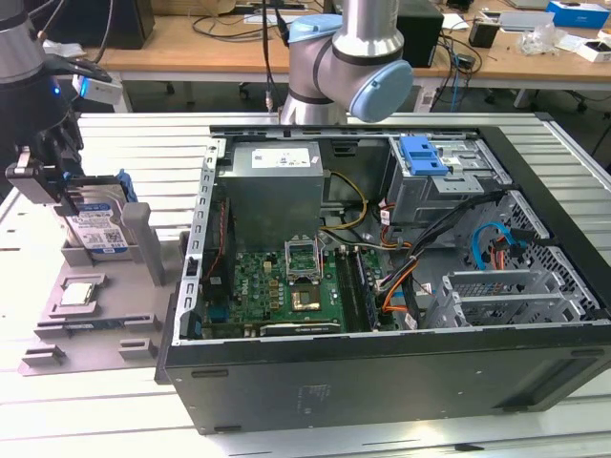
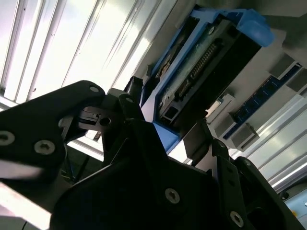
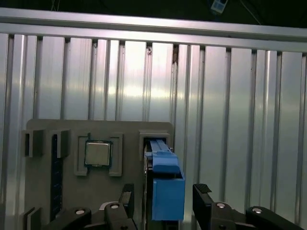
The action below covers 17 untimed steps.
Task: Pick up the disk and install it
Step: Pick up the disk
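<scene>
The disk (image 1: 98,229) (image 3: 165,191), a silver-grey hard drive with a white-and-blue label and a blue plastic bracket around it, stands on edge in a slot of a grey holder tray (image 1: 95,329) (image 3: 72,132) at the exterior view's left, on the slatted aluminium surface (image 1: 124,143). In the second wrist view the disk (image 2: 201,72) shows its dark connector end, edged in blue.

The black claw (image 1: 57,191) (image 3: 164,203) hangs over the tray with its fingers apart, one on either side of the disk. In the first wrist view a narrow gap shows between each finger and the bracket, so the claw grips nothing.

Beside the disk's slot, a square recess of the tray holds a small silver CPU chip (image 1: 78,294) (image 3: 98,154), lying flat.

To the exterior view's right of the tray, an open black computer case (image 1: 382,372) lies on its side. Inside are a green motherboard (image 1: 277,286), a grey power supply (image 1: 272,186), loose cables, and a grey metal drive cage (image 1: 449,186) topped by a blue latch (image 1: 425,155).
</scene>
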Each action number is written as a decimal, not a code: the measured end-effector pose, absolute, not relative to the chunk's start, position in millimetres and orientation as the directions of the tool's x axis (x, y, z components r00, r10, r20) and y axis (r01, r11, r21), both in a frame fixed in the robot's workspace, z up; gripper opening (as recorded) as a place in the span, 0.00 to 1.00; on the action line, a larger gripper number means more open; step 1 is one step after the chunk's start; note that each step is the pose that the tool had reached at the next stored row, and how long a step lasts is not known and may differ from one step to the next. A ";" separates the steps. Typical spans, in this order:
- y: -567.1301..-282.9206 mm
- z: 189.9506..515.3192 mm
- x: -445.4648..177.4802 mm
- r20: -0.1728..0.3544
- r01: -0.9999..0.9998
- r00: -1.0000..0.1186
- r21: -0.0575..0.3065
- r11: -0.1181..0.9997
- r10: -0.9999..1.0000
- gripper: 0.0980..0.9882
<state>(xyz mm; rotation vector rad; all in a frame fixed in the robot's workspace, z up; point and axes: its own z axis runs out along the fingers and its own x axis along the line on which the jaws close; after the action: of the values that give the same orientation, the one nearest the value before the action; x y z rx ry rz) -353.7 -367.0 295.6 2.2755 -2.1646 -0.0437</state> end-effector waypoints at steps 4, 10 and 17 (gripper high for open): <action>-367.1 291.1 -355.6 -0.017 -0.999 0.050 0.020 -0.050 -0.999 0.56; -367.1 291.0 -355.8 -0.017 -0.999 0.050 0.020 -0.050 -0.999 0.48; -367.1 290.9 -356.0 -0.017 -0.999 0.050 0.020 -0.050 -0.999 0.30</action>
<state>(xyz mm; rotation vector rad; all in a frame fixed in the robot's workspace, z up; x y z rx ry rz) -356.0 -367.1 290.9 2.2743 -2.1631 -0.0410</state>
